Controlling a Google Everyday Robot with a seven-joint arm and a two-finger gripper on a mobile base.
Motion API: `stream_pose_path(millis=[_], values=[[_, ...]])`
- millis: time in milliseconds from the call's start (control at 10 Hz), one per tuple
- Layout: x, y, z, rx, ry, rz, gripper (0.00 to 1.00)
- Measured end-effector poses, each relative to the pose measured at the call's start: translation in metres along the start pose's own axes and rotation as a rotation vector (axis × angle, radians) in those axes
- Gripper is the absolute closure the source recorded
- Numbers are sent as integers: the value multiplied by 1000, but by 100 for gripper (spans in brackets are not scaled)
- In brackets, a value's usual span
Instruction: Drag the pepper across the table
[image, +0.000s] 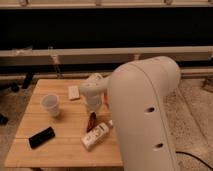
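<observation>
The pepper (92, 121) is small, dark red and elongated. It lies on the light wooden table (60, 150) near the middle, just above the white bottle (95, 136). My gripper (92, 111) hangs from the white wrist and points down onto the top end of the pepper, seemingly touching it. The large white arm body fills the right of the camera view and hides the table's right part.
A white cup (50, 105) stands at the left. A black phone (41, 137) lies at the front left. A small tan block (74, 92) lies at the back. An orange bowl (106, 98) shows partly behind the wrist. A dark wall with rails runs behind.
</observation>
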Motion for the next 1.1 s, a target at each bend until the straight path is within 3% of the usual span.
stream_pose_path(millis=[400, 700, 1100], values=[[-11, -2, -3, 3, -3, -2, 98], [-31, -4, -5, 2, -7, -4, 98], [-36, 4, -8, -1, -11, -12, 98]])
